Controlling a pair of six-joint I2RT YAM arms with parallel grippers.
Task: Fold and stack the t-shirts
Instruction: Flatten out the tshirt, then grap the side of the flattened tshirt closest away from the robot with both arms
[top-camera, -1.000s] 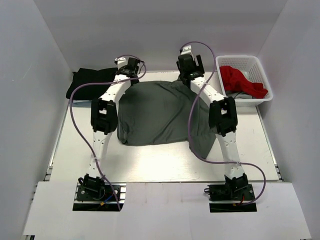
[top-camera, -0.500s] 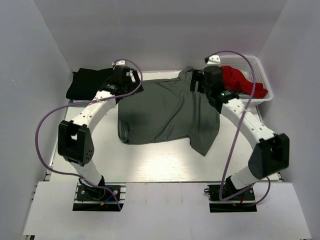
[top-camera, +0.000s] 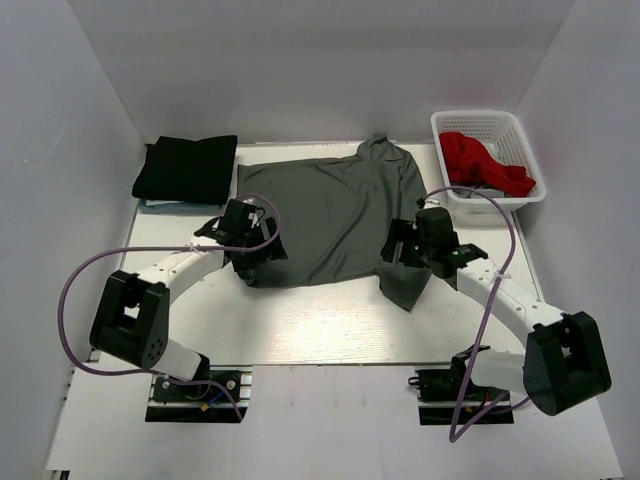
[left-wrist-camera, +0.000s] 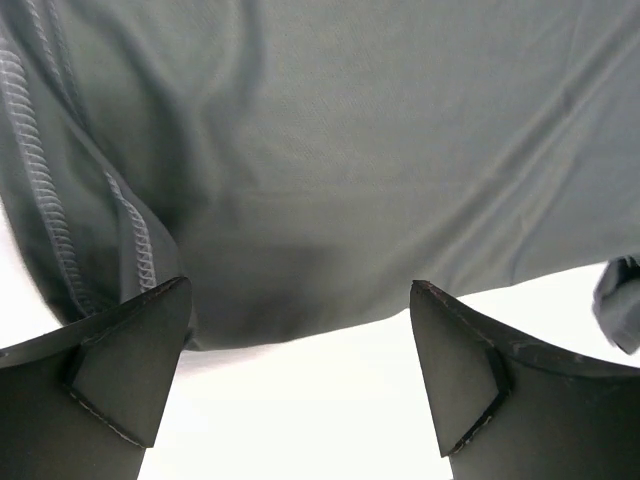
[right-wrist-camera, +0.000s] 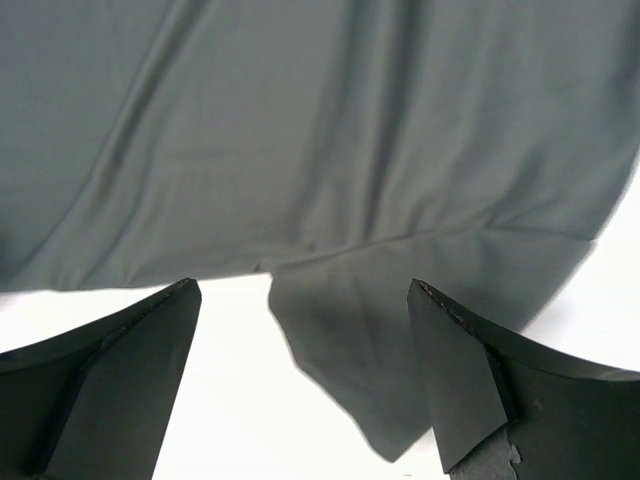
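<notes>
Dark grey t-shirt (top-camera: 330, 215) lies spread on the table (top-camera: 320, 325). The left gripper (left-wrist-camera: 300, 295) and right gripper (right-wrist-camera: 300, 290) gape wide over its near edge, holding nothing.

High rear overhead view of everything; both wrist views close over the dark grey t-shirt (top-camera: 330, 215)

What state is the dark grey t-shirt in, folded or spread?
Spread. The dark grey t-shirt lies open across the table, one sleeve sticking out at its near corner; no fold made yet.
</notes>
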